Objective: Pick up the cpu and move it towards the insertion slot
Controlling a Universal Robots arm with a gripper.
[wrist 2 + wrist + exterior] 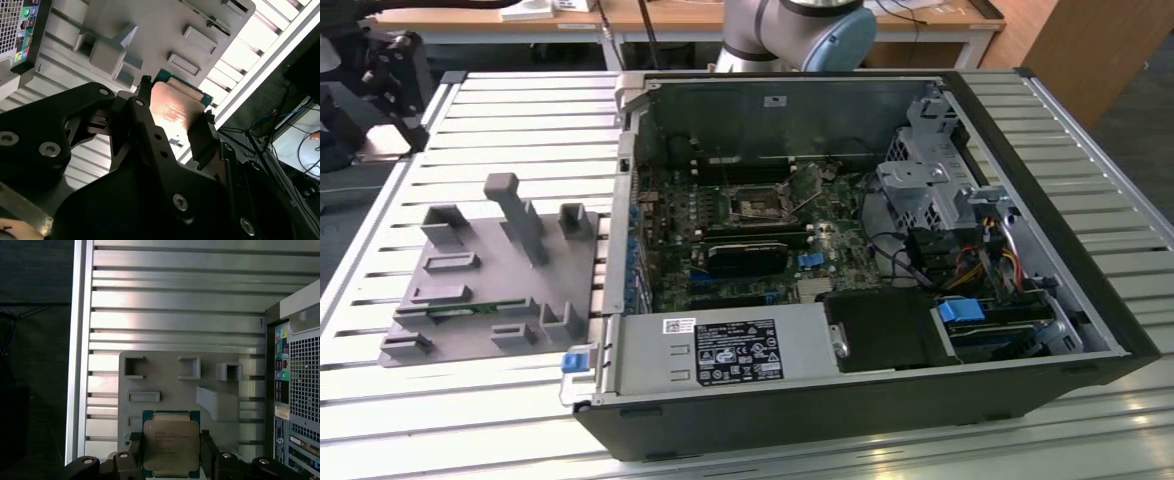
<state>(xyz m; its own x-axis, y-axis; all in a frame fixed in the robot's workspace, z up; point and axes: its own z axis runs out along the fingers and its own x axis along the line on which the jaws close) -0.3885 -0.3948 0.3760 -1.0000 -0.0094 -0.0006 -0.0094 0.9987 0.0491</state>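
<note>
The cpu [171, 444] is a flat square chip with a silver-grey metal top and a green rim. It sits between the two black fingers [134, 452] of my gripper [171, 450], which press on its opposite edges, so the gripper is shut on it. The second wrist view shows the same chip [175, 107], glinting, in the gripper [177, 102]. Below it lies the grey fixture plate [165, 377]. The insertion slot [758, 205], a square socket with a dark centre and metal frame, is on the motherboard inside the open computer case [1041, 210].
The grey fixture plate [494, 270] with raised blocks rests on the slatted metal table [520, 120] at the exterior view's left of the case. A green memory stick [454, 312] lies in it. The arm's base [794, 30] stands behind the case. The case's rear panel [300, 405] is close by.
</note>
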